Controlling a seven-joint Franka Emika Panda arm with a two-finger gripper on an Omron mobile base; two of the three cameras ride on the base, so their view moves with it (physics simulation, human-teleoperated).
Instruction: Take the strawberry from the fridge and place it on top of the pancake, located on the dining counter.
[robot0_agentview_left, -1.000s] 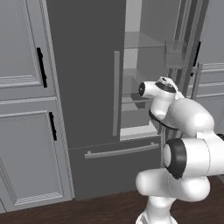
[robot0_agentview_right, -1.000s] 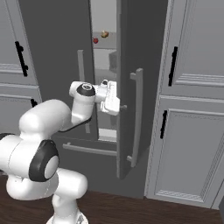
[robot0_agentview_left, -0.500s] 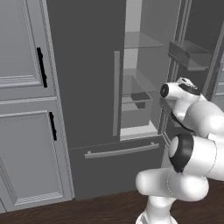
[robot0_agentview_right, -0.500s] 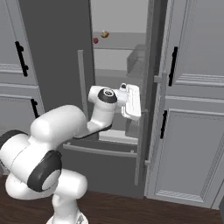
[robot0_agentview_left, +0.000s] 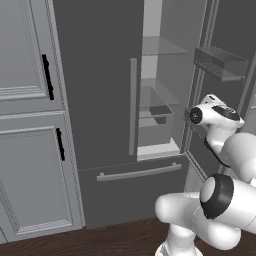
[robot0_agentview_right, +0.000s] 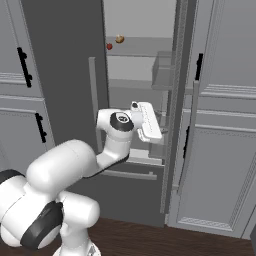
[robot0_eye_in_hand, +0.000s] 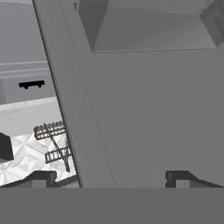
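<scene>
The strawberry sits on a high fridge shelf, toward eleven o'clock above the claw; the claw's jaws stand wide apart, holding nothing.

Dark grey fridge, red strawberry — light-grey cabinets, black handles

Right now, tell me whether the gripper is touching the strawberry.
Apart. The right base view shows the strawberry on an upper fridge shelf, beside a small tan item, while the gripper hangs open well below it.
</scene>
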